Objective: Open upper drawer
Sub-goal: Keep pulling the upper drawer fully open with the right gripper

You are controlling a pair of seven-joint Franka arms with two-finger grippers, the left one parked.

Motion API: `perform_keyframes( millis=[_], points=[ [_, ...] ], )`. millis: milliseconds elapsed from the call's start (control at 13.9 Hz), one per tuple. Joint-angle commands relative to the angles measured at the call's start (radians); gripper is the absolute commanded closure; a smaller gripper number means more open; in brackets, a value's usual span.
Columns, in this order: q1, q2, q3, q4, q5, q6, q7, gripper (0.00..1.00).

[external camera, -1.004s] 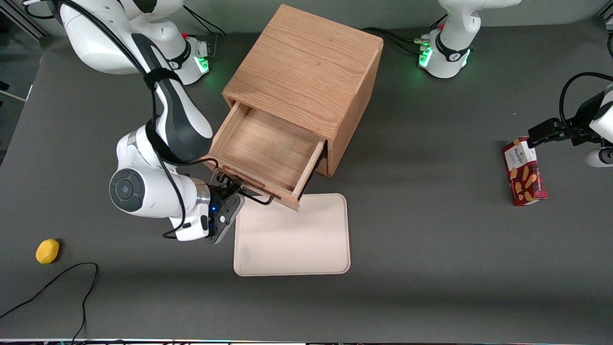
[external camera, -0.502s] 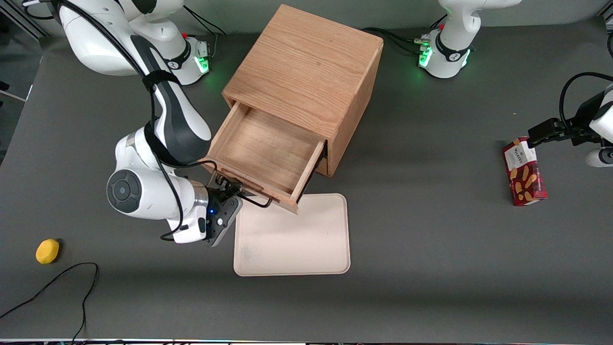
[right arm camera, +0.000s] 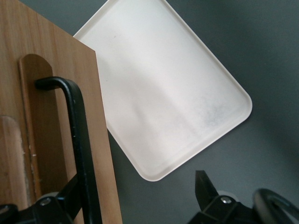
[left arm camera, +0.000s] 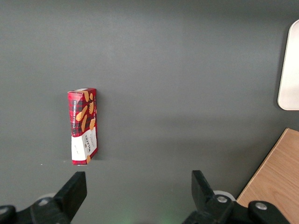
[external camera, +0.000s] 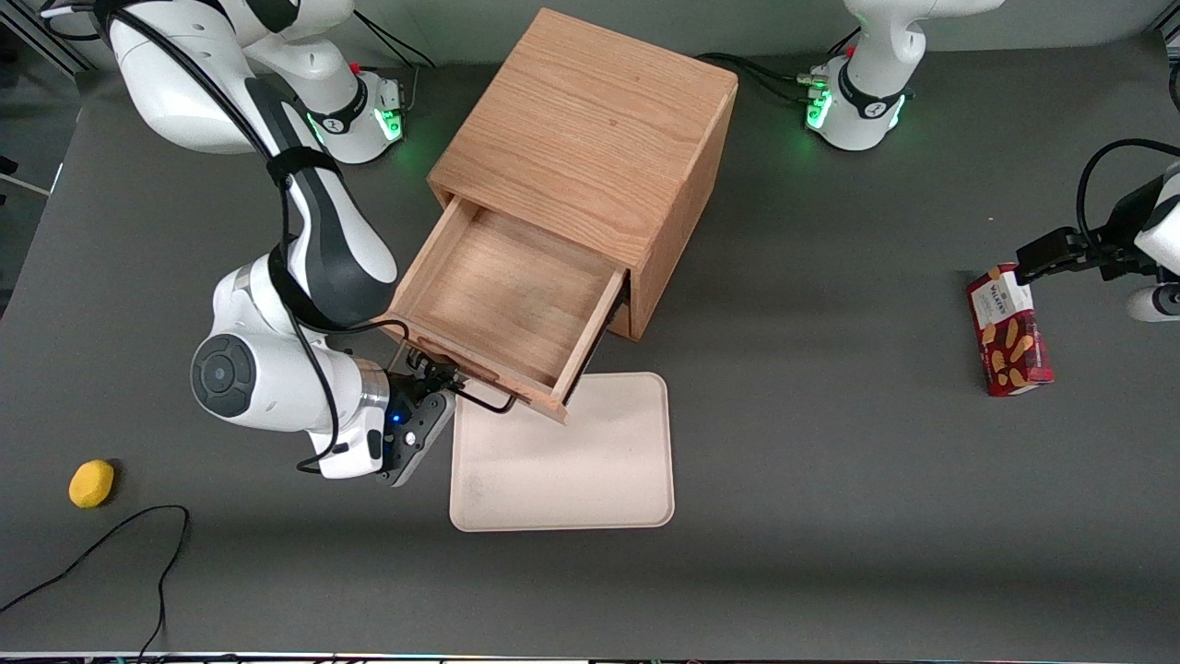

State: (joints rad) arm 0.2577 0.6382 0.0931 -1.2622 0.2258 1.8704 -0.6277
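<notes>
Upper drawer [external camera: 509, 297] stands well out of cabinet [external camera: 590, 138], its front over cream tray [external camera: 562, 461]; gripper [external camera: 441, 380] open at wire handle [external camera: 484, 402] at drawer front, handle's long axis across the pull direction, which runs toward the front camera.

Cream tray [external camera: 562, 452] flat on the dark grey counter [external camera: 830, 516], nearer the front camera than the oak cabinet [external camera: 590, 138].

Yellow lemon-like item [external camera: 91, 483] well away from the working arm's end, loose black cable [external camera: 111, 544] just beside it.

Red biscuit box [external camera: 1008, 343] flat at the parked arm's end, well apart from the tray.
</notes>
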Motion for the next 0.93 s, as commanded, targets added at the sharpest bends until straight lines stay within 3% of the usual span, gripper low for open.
perform_keyframes(
  millis=[0,861],
  points=[
    [-0.020,0.029,0.000,0.034,0.024,0.021,-0.035,0.00],
    [-0.057,0.035,0.007,0.037,0.024,0.047,-0.035,0.00]
  ],
)
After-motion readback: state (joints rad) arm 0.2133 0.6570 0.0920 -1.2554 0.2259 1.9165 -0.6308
